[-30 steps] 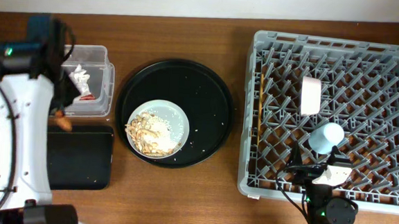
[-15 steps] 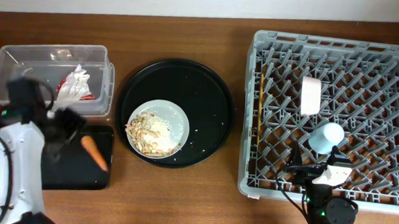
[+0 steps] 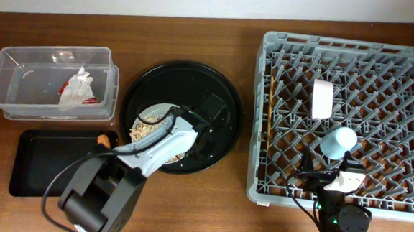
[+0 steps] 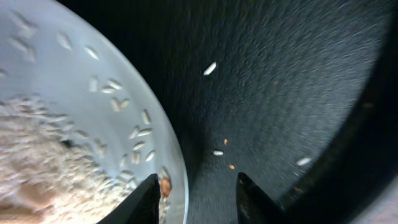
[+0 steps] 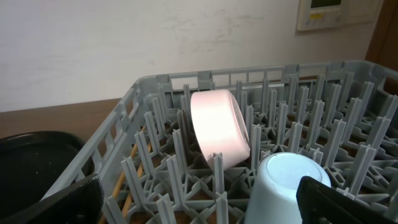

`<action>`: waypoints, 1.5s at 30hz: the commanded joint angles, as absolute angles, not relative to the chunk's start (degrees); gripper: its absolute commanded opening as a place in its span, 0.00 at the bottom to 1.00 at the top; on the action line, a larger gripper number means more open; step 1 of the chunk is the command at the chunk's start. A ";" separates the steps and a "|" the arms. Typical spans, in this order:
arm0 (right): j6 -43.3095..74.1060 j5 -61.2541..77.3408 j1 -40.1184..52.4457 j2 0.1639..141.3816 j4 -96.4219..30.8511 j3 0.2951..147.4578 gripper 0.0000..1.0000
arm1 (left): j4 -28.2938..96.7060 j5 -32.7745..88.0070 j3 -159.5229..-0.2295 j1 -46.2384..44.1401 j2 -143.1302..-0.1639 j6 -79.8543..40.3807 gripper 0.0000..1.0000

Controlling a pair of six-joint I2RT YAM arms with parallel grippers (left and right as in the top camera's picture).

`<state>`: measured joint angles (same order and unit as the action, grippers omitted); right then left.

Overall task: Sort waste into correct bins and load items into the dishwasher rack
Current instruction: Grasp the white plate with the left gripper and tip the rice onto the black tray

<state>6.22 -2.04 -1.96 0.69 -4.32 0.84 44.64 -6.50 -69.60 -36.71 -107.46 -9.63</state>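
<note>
My left gripper (image 3: 198,123) is open and empty, low over the right rim of the pale round plate (image 3: 153,115). In the left wrist view its fingers (image 4: 196,199) straddle the plate's (image 4: 74,81) rim, next to the beige food scraps (image 4: 43,155). The scraps (image 3: 143,131) lie on the plate. The carrot piece (image 3: 105,140) lies at the flat black tray's (image 3: 53,165) right end. The white tissue (image 3: 78,86) and red wrapper (image 3: 90,102) lie in the clear tub (image 3: 23,58). The rack (image 3: 348,44) holds the white bowl (image 3: 323,99), the blue cup (image 3: 338,142) and the chopsticks (image 3: 271,113). My right gripper (image 3: 330,180) is open and empty.
The plate sits in a big round black tray (image 3: 195,79) with stray grains on it (image 4: 280,81). In the right wrist view the bowl (image 5: 217,127), cup (image 5: 286,186) and chopsticks (image 5: 127,186) stand among the pegs ahead of the right fingers (image 5: 199,211).
My left arm carried the carrot piece from beside the tub to the flat black tray and let go of it. It then swung right, over the plate. The right arm has not moved.
</note>
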 commanded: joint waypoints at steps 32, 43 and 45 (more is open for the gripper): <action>6.42 -1.93 -2.33 0.36 -4.45 0.32 0.98 | 62.26 17.06 -68.29 8.58 -82.26 -11.00 0.00; 6.42 -1.93 -2.33 0.36 -4.45 0.32 0.98 | 57.67 53.19 -59.31 38.98 -67.22 2.37 0.00; 6.42 -1.93 -2.33 0.36 -4.45 0.32 0.98 | 58.00 61.25 -54.61 46.11 -64.51 5.82 0.00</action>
